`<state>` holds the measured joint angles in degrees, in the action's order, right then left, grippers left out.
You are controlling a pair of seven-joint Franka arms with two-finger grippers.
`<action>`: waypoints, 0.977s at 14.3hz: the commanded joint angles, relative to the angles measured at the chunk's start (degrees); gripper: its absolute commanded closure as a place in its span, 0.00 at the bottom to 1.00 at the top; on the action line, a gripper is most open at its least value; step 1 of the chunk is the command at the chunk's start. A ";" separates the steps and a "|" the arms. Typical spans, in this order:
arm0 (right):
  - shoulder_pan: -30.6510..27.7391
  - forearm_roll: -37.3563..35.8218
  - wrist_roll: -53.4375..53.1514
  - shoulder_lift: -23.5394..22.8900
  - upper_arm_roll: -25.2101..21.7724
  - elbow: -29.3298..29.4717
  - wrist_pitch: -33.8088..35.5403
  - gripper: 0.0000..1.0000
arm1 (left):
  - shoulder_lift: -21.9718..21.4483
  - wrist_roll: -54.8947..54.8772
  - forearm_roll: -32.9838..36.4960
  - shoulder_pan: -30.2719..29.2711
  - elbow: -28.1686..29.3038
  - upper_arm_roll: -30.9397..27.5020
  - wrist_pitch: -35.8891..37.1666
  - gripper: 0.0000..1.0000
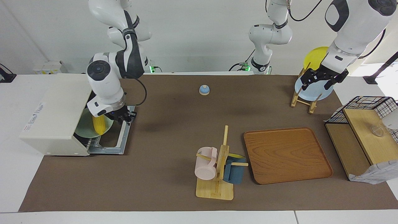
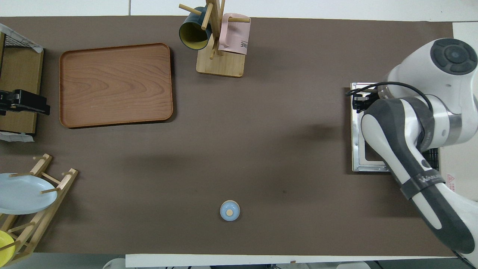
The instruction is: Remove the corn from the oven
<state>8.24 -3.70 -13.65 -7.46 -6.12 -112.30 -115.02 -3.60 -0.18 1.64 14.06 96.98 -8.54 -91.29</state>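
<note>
The off-white oven (image 1: 56, 109) stands at the right arm's end of the table. Its door (image 1: 108, 144) lies folded down flat on the mat and also shows in the overhead view (image 2: 357, 149). Inside, the yellow corn (image 1: 99, 126) lies on a pale green plate (image 1: 83, 128); the right arm hides both in the overhead view. My right gripper (image 1: 124, 117) is low at the door's outer edge, at the corner farther from the robots, beside the corn, and shows in the overhead view (image 2: 360, 104). My left gripper (image 1: 323, 79) waits raised at the left arm's end of the table (image 2: 22, 102).
A small blue bell (image 1: 204, 90) sits mid-table near the robots. A mug tree (image 1: 217, 168) with a pink and a blue mug and a wooden tray (image 1: 287, 155) lie farther out. A plate rack (image 1: 306, 99) and wire basket (image 1: 367, 105) with a wooden shelf are at the left arm's end.
</note>
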 commanded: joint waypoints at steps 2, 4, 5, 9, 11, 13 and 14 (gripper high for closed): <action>-3.13 0.71 6.96 2.10 0.41 -6.00 -4.78 0.36 | -0.44 -1.05 -0.06 -0.53 -0.12 0.28 0.76 0.00; -3.23 0.71 7.32 2.36 0.32 -6.87 -5.30 0.36 | -0.44 -1.05 -0.06 -0.53 -0.12 0.28 0.76 0.00; -3.23 0.71 7.41 2.54 0.41 -8.10 -5.83 0.39 | -0.44 -1.05 -0.06 -0.53 -0.12 0.28 0.76 0.00; -3.14 -3.84 15.58 3.07 0.32 -8.82 -6.71 0.83 | -0.44 -1.05 -0.06 -0.53 -0.12 0.28 0.76 0.00; -2.79 -5.18 15.59 3.15 0.32 -8.90 -6.71 0.86 | -0.44 -1.05 -0.06 -0.53 -0.12 0.28 0.76 0.00; -2.35 -6.75 15.76 2.45 0.58 -8.73 -6.45 1.00 | -0.44 -1.05 -0.06 -0.53 -0.12 0.28 0.76 0.00; -0.78 -7.98 15.67 2.36 0.93 -7.77 -5.32 1.00 | -0.44 -1.05 -0.06 -0.53 -0.12 0.28 0.76 0.00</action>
<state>5.95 -9.70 1.06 -5.94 -5.73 -119.43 -120.37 -3.60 -0.20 1.64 14.06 96.98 -8.54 -91.29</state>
